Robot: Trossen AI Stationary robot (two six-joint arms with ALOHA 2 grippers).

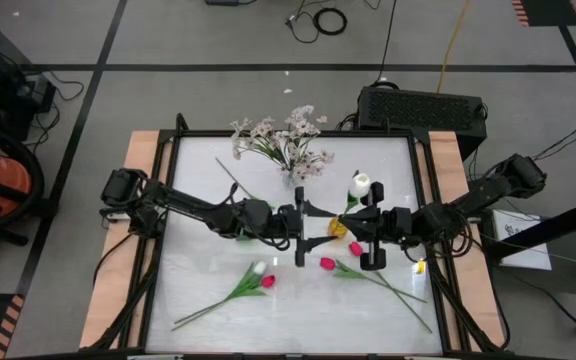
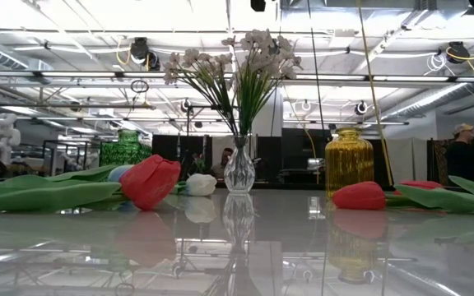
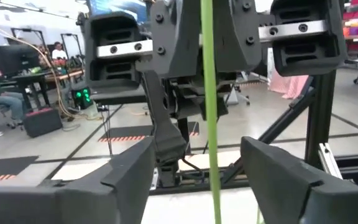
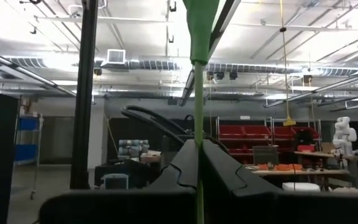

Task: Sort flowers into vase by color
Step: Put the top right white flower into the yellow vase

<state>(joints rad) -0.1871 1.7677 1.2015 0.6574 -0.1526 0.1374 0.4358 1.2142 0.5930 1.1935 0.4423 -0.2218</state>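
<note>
Right now the right gripper (image 4: 197,163) is clamped shut on a green flower stem (image 4: 198,99), while the left gripper (image 3: 194,171) faces it mid-table, fingers spread either side of that same stem without visibly touching it. Beyond them, the blossom sprays (image 1: 283,140) stand in the clear vase (image 2: 239,168). The amber vase (image 2: 349,160) looks empty. Pink tulips (image 1: 267,282) and white ones (image 1: 361,182) lie loose on the table (image 1: 208,300), so I'd judge most sorting remains.

left hand (image 1: 299,226) spread, right hand (image 1: 371,228) clamped.
</note>
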